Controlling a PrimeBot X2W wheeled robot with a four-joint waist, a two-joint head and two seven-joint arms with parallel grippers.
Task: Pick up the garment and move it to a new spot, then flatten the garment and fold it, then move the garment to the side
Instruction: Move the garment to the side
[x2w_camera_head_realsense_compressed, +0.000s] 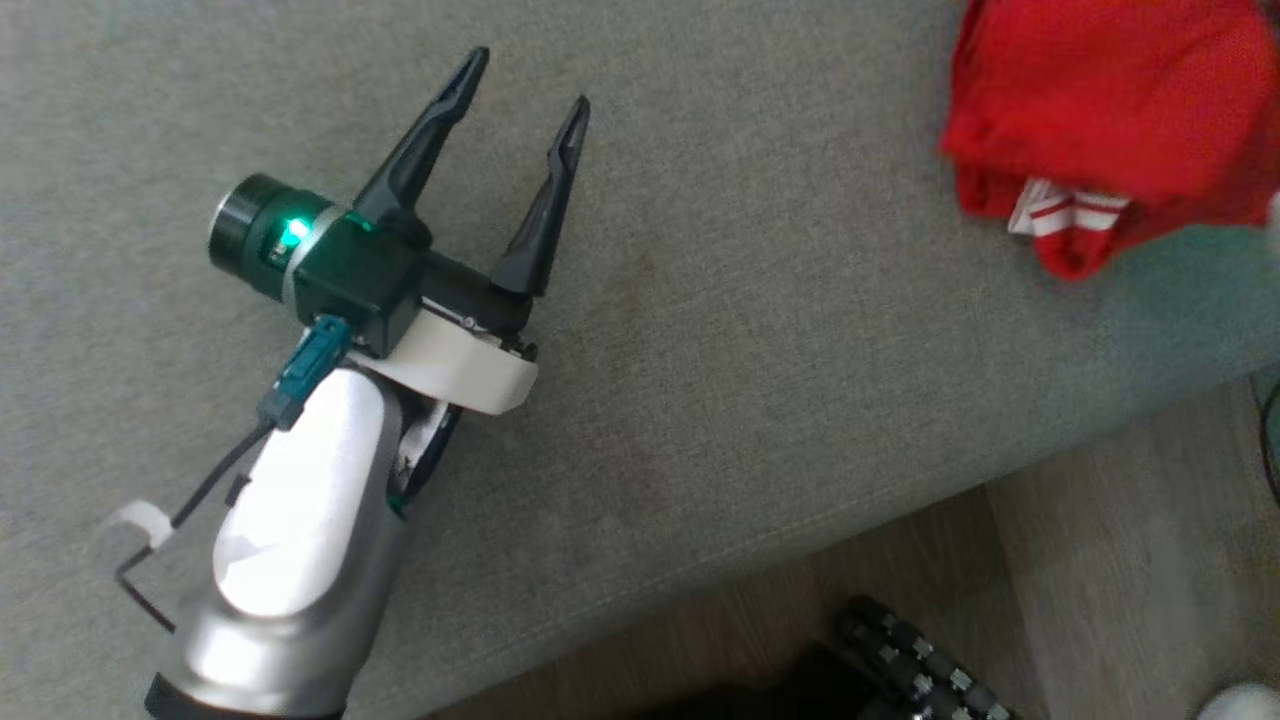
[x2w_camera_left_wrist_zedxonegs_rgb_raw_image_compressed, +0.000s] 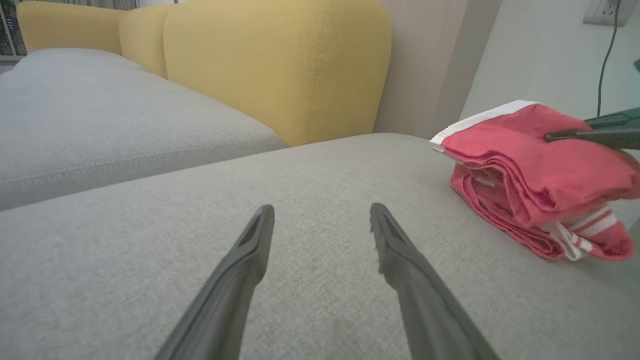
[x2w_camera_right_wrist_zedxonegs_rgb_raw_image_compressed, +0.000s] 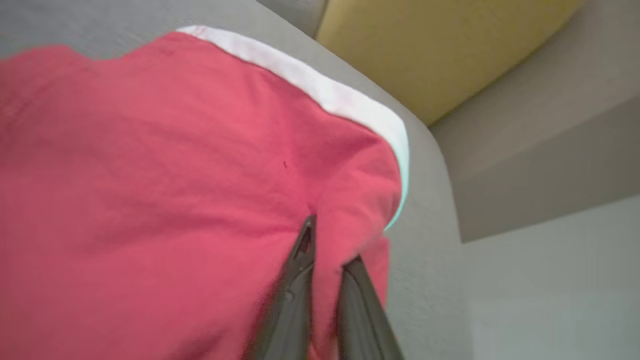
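The garment (x2w_camera_head_realsense_compressed: 1110, 110) is a red piece with white trim, folded into a thick stack near the right end of the grey sofa seat (x2w_camera_head_realsense_compressed: 760, 330). In the right wrist view my right gripper (x2w_camera_right_wrist_zedxonegs_rgb_raw_image_compressed: 331, 240) is shut on a pinch of the garment (x2w_camera_right_wrist_zedxonegs_rgb_raw_image_compressed: 150, 175) near its white-edged corner. The left wrist view shows the garment (x2w_camera_left_wrist_zedxonegs_rgb_raw_image_compressed: 530, 185) at the right with the right gripper's dark fingers (x2w_camera_left_wrist_zedxonegs_rgb_raw_image_compressed: 600, 135) lying on its top layer. My left gripper (x2w_camera_head_realsense_compressed: 528, 80) hovers open over bare seat well left of the stack, and nothing lies between its fingers (x2w_camera_left_wrist_zedxonegs_rgb_raw_image_compressed: 321, 209).
Yellow back cushions (x2w_camera_left_wrist_zedxonegs_rgb_raw_image_compressed: 280, 65) rise behind the seat, and a second grey seat cushion (x2w_camera_left_wrist_zedxonegs_rgb_raw_image_compressed: 110, 120) lies to the left. The seat's front edge drops to wooden floor (x2w_camera_head_realsense_compressed: 1120, 560). A black ribbed part (x2w_camera_head_realsense_compressed: 910, 650) sits below. A wall with a cable (x2w_camera_left_wrist_zedxonegs_rgb_raw_image_compressed: 605, 65) stands past the garment.
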